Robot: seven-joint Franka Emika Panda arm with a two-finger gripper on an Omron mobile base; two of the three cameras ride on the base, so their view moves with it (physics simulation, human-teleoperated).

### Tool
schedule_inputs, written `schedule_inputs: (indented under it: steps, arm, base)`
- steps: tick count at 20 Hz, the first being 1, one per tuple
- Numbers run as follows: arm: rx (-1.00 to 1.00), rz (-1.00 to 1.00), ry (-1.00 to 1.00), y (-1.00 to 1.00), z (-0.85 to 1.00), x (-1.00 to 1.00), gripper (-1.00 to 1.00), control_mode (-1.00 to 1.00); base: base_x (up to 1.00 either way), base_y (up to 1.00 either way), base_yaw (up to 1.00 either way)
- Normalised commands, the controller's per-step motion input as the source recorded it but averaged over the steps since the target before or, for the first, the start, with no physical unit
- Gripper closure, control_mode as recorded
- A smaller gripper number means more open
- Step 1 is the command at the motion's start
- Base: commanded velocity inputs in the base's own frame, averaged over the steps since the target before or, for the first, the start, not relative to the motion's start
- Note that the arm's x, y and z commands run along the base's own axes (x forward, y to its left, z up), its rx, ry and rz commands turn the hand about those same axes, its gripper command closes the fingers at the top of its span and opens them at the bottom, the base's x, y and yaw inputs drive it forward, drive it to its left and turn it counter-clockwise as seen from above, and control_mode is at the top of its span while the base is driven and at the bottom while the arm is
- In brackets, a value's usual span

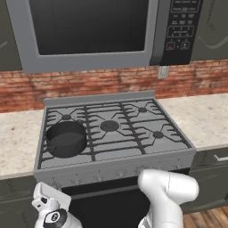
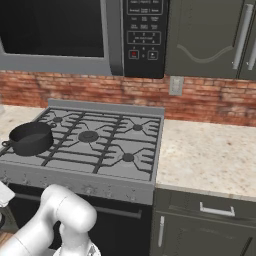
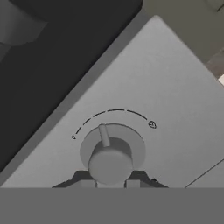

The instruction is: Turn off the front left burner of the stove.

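Note:
The stove is a grey steel gas range with black grates. A dark pot stands on its front left corner and hides the front left burner beneath it; the pot also sits at the left of the right base view. In the hand view a round grey knob on the front panel fills the middle. Its raised pointer aims roughly at the middle of the printed arc. My gripper is shut on this knob, with a dark fingertip against each side. My white hand sits low at the stove's front left.
A grey microwave with a keypad hangs above the stove against a brick wall. Speckled countertops flank the range. Dark cabinet drawers are to the right, and the dark oven door is below the knob row.

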Motion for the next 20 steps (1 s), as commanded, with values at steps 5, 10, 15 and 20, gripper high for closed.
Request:
schedule_inputs:
  steps: [5, 10, 15, 20]
  arm:
    - [0.18, 0.0, 0.11, 0.33, -0.38, 0.0, 1.0, -1.0]
    - [0.23, 0.0, 0.07, 0.24, -0.48, -0.15, 1.0, -1.0]
    - [0.24, 0.0, 0.08, 0.22, -0.54, -0.32, 1.0, -1.0]
    - [0.24, 0.0, 0.11, 0.39, -0.54, -0.2, 1.0, -1.0]
  base:
    - [0.0, 0.0, 0.0]
    - [0.0, 0.0, 0.0]
    - [0.0, 0.0, 0.0]
    - [0.0, 0.0, 0.0]
